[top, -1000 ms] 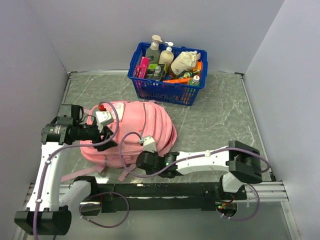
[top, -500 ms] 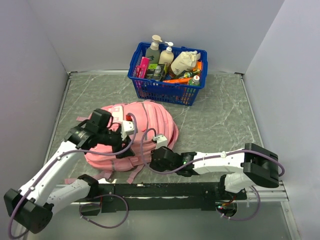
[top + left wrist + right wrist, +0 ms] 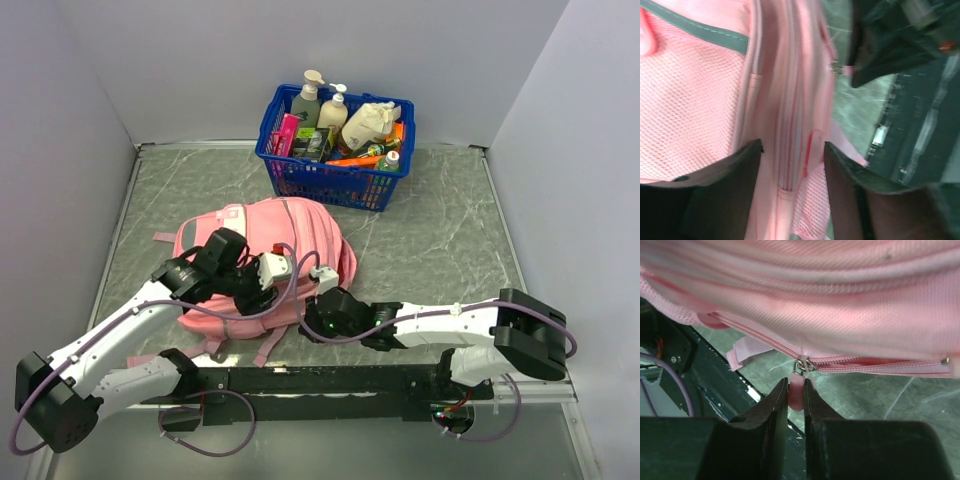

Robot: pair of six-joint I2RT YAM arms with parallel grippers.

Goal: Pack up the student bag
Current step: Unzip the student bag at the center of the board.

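A grey marbled table is closed in by plain pale walls on the left, far and right sides. At the far edge, about the middle, stands a blue plastic basket crowded with pump bottles and other packs.

The student bag lies flat on the near left part of the table, close to the basket. Its pink straps trail toward the near edge.

The left arm reaches in from the near left and over the bag. The left gripper hovers with its fingers spread, one on each side of a closed zip seam that runs along the pink fabric. Whether the fingers touch the cloth cannot be told.

The right arm stretches leftward along the near edge to the bag's near right side. The right gripper is pinched tight on the zip pull, a small pink tab hanging from a metal slider on the zip line.
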